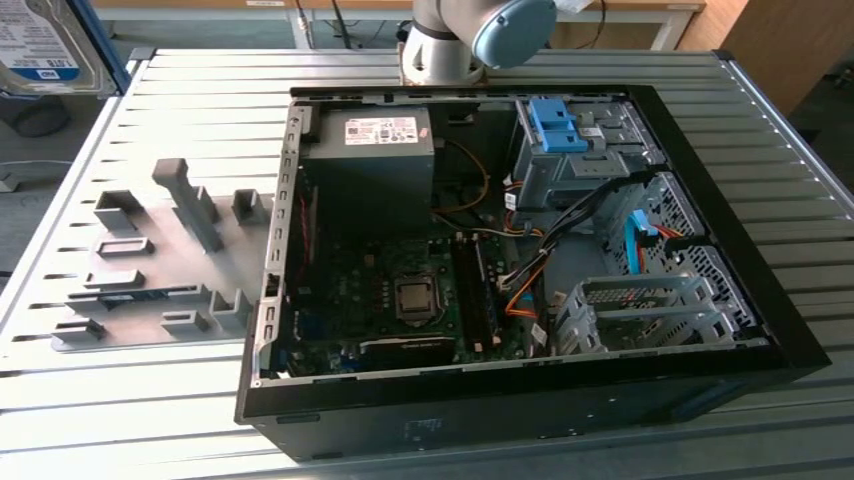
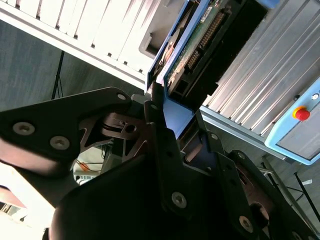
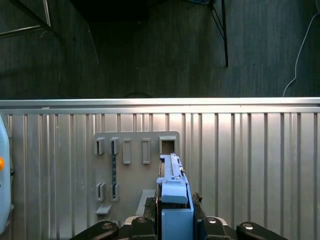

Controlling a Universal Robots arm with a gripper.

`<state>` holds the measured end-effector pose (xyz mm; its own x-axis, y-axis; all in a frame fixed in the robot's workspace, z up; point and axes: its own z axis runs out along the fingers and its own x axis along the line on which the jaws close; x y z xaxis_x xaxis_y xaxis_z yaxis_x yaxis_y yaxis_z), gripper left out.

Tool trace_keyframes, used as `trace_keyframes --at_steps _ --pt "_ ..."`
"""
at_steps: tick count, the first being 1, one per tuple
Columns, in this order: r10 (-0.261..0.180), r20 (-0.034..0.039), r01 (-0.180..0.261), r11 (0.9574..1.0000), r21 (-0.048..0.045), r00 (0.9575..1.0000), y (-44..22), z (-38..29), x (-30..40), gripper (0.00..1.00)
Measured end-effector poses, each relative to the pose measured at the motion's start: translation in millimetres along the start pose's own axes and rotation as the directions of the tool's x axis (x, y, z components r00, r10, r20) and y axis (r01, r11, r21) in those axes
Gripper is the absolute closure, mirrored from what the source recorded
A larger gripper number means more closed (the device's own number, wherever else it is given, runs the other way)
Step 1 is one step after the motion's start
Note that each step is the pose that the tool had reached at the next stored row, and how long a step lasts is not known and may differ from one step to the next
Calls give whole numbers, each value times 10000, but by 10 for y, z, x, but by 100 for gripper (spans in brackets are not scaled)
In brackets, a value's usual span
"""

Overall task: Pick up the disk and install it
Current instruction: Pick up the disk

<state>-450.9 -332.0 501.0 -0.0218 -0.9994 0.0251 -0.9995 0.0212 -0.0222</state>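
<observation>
The gripper [image 3: 175, 222] is closed on the disk [image 3: 173, 197], and its black fingers [image 3: 146, 222] press against the drive's blue plastic side rails from both sides. In the first wrist view the disk is seen edge-on and sticks straight out from between the fingers. It hangs above the ribbed metal counter [image 3: 250, 165], over a grey fixture plate [image 3: 132, 172] with rows of small slots. The far end of the disk lines up with a square opening in that plate, though whether the two touch cannot be told.

In the second wrist view the gripper [image 2: 177, 122] clamps the blue end of the disk [image 2: 196, 47], whose green circuit-board underside faces the camera. A light blue pendant with a red button [image 2: 301, 114] lies off to one side.

In the exterior view the disk [image 1: 40, 45] shows its silver face and white-and-blue label in the upper left corner, cut off by the picture's edge. It is well apart from the open computer case [image 1: 534, 405] in the middle of the counter [image 1: 200, 80]. Inside the case a bare blue bracket [image 1: 561, 125] sits in the drive cage toward the exterior view's right, beside a grey power supply box [image 1: 374, 150]. The fixture plate [image 1: 147, 260] lies on the exterior view's left of the case, and the robot arm [image 1: 461, 40] rises behind it
</observation>
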Motion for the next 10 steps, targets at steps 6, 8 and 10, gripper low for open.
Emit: trace_keyframes --at_steps 6,8,10 --pt "-11 1 11 9999 168 10000 17 0 22 64" --pt "-11 3 11 9998 198 10000 19 0 32 64" --pt "-10 0 10 9998 199 10000 19 1 47 64"
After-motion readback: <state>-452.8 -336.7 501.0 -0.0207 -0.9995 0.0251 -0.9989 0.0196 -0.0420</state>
